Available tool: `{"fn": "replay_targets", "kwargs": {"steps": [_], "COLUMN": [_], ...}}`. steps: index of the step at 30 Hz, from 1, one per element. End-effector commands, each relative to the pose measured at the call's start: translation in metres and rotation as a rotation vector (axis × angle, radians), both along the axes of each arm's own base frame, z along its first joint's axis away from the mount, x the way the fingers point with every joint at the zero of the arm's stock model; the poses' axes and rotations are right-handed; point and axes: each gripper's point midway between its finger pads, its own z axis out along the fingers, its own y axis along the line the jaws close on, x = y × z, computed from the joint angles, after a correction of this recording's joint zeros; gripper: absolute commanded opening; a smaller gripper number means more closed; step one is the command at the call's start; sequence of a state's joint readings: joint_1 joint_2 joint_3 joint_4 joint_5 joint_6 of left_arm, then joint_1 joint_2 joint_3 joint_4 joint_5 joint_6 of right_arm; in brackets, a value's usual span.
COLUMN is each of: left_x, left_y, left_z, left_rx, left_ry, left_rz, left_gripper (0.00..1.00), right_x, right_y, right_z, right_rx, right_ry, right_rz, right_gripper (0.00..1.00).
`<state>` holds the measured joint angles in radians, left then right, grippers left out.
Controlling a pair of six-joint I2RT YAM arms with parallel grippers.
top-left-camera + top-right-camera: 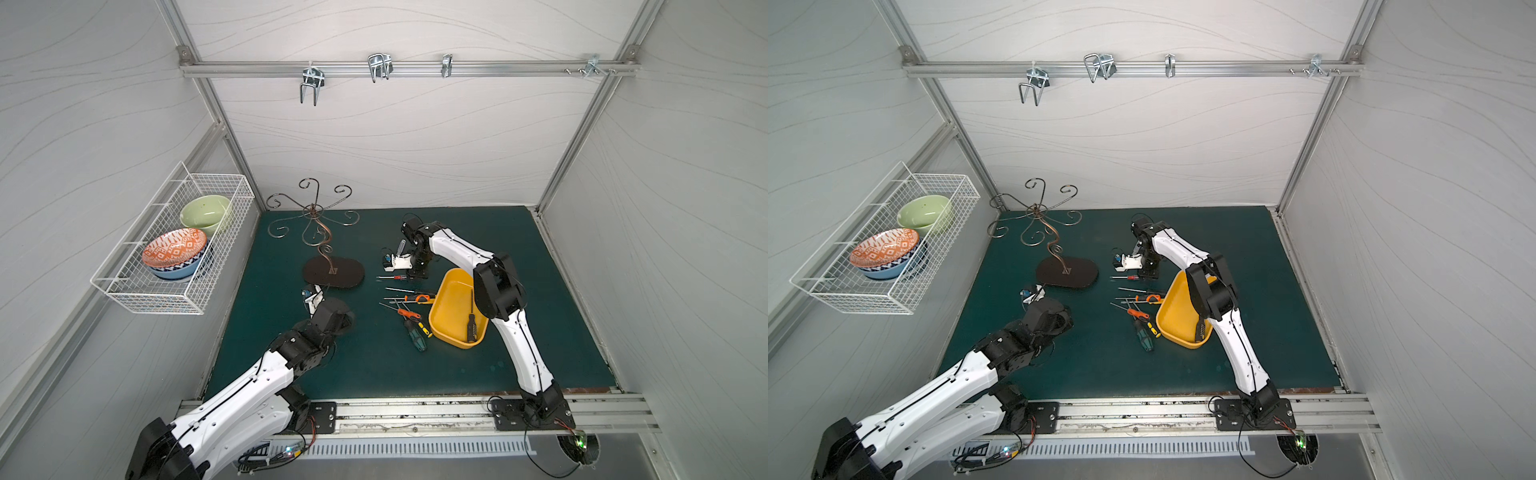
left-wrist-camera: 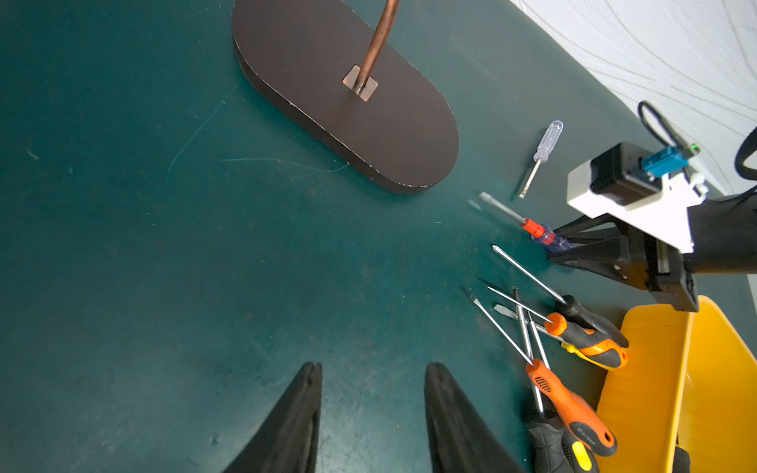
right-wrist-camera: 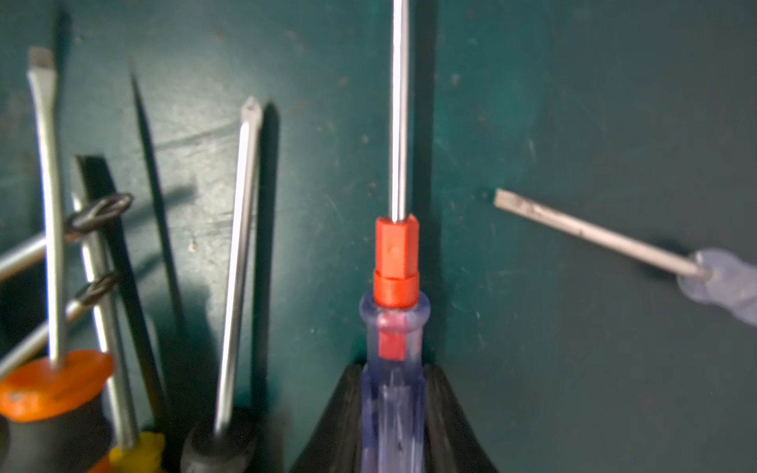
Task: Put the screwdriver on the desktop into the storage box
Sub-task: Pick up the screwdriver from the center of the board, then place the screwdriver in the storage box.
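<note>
Near the storage box [image 1: 451,307], a blue-handled screwdriver [image 3: 396,254] is clasped by the right gripper [image 3: 393,368]; lifting clear is called for next.

Storage box [image 1: 457,344] on desktop [image 1: 374,365], right of centre; boxed screwdriver [image 1: 471,320] lying inside. Screwdriver pile [image 1: 409,316] on desktop just left of box. Behind pile: lone screwdriver [image 3: 395,262] flat on desktop, handle clamped between right gripper [image 3: 393,381] fingers. Stand base [image 1: 332,272] left of that. Left gripper [image 2: 373,366] in front of base, over bare desktop. Wire basket [image 1: 145,299] on left wall, bowls [image 1: 174,249] inside.
</note>
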<state>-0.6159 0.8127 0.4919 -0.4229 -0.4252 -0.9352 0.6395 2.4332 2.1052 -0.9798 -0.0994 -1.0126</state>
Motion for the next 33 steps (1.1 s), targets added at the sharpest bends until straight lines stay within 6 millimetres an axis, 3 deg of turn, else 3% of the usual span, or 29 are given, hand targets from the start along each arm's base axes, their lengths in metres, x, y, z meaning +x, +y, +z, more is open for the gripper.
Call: {"fn": "replay_targets", "kwargs": {"steps": [1,3,8,13,17,21,24,26,31,33], "left_x": [0.005,0.005,0.002,-0.002,-0.005,-0.006,-0.006,-0.006,-0.003,-0.002], "left_y": [0.003,0.004,0.009,0.015,0.017,0.015,0.013,0.01,0.002,-0.001], "left_z": [0.02,0.023,0.03,0.039,0.042,0.042,0.04,0.037,0.033,0.03], "left_rx": [-0.005,-0.005,-0.007,-0.019,-0.028,-0.042,-0.057,-0.069,-0.092,-0.098], "left_ry": [-0.048,-0.055,-0.074,-0.105,-0.117,-0.116,-0.108,-0.105,-0.092,-0.078], "left_rz": [0.022,0.024,0.035,0.046,0.049,0.044,0.04,0.038,0.02,0.016], "left_gripper": [0.45,0.45,0.44,0.44,0.44,0.44,0.44,0.44,0.44,0.44], "right_x": [-0.011,-0.011,-0.009,-0.017,-0.036,-0.07,-0.104,-0.124,-0.157,-0.168], "right_y": [-0.005,0.0,0.015,0.022,0.012,-0.007,-0.023,-0.039,-0.118,-0.134], "right_z": [-0.007,0.002,0.044,0.108,0.153,0.187,0.199,0.199,0.185,0.179], "right_rx": [-0.046,-0.021,0.077,0.234,0.363,0.482,0.539,0.553,0.505,0.595], "right_ry": [0.012,-0.002,-0.071,-0.146,-0.177,-0.161,-0.115,-0.071,0.08,0.154], "right_rz": [-0.01,-0.012,-0.035,-0.107,-0.225,-0.419,-0.583,-0.764,-1.428,-1.573], "right_gripper": [0.05,0.0,0.0,0.0,0.0,0.0,0.0,0.0,0.0,0.0]}}
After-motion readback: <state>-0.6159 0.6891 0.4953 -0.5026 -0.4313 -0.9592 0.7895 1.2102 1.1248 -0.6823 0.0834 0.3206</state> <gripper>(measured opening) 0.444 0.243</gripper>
